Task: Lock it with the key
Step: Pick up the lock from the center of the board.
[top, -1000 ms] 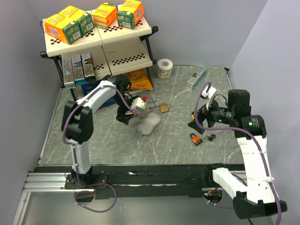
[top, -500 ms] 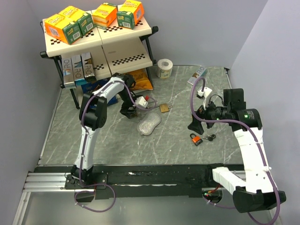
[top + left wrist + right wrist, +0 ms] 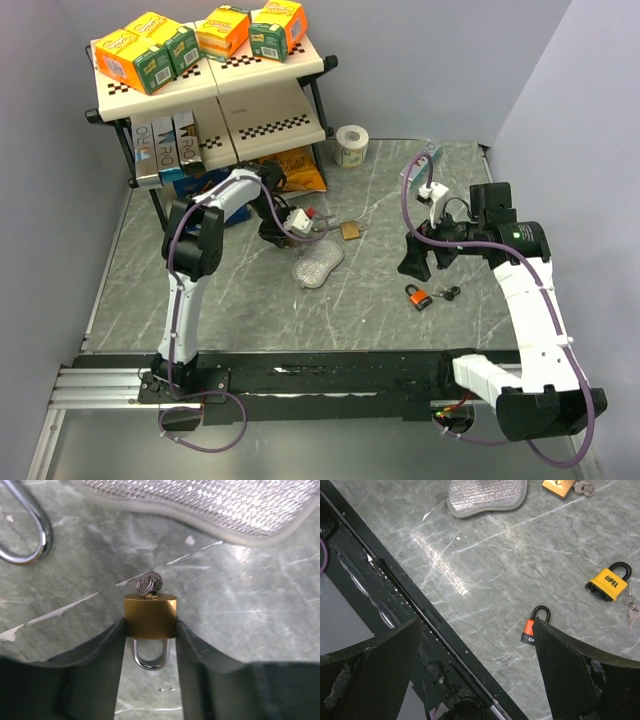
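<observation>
The left hand (image 3: 150,623) is pinching a small brass padlock (image 3: 150,615) that lies on the grey marbled desk (image 3: 240,605) at the centre of the left wrist view. One dark finger presses each side of its body. Its silver shackle points back toward the camera, between the fingers, and a key ring (image 3: 149,583) sits at the far end of the body. Whether a key is pushed home there is too small to tell. A silver mesh pouch (image 3: 200,500) fills the upper right of that view, apart from the padlock, and a larger shackle (image 3: 35,535) curves in the upper left. In the overhead view this arm reaches to centre left, just in front of the shelf (image 3: 210,90). The right hand (image 3: 475,621) is spread wide with nothing between its fingers, hovering over the desk at centre right of the overhead view. An orange padlock (image 3: 529,630) lies by its right fingertip, partly hidden behind it. A yellow padlock (image 3: 607,584) with keys (image 3: 631,607) lies at the right edge of the right wrist view.
</observation>
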`<action>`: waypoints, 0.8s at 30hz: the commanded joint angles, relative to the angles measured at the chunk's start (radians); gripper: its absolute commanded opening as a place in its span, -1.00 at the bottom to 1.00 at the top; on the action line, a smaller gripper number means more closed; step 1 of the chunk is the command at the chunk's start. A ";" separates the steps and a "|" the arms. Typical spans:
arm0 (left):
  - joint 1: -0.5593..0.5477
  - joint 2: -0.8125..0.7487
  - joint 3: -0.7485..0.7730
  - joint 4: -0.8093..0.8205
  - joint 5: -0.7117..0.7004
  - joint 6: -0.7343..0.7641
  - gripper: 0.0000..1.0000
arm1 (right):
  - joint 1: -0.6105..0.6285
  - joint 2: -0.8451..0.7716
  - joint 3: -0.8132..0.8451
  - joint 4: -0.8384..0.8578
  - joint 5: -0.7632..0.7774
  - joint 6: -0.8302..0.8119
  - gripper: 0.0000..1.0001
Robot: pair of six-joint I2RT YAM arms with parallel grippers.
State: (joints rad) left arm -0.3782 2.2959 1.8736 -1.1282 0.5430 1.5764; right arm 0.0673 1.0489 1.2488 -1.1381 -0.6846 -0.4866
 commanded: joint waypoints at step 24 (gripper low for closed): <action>-0.200 -0.886 -0.573 0.139 -0.069 -0.272 -0.98 | 0.311 0.342 0.055 0.524 -0.260 0.450 0.97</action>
State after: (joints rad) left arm -0.5377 1.4860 1.2972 -0.9817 0.4896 1.3426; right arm 0.3027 1.3670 1.2186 -0.7376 -0.8703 -0.1341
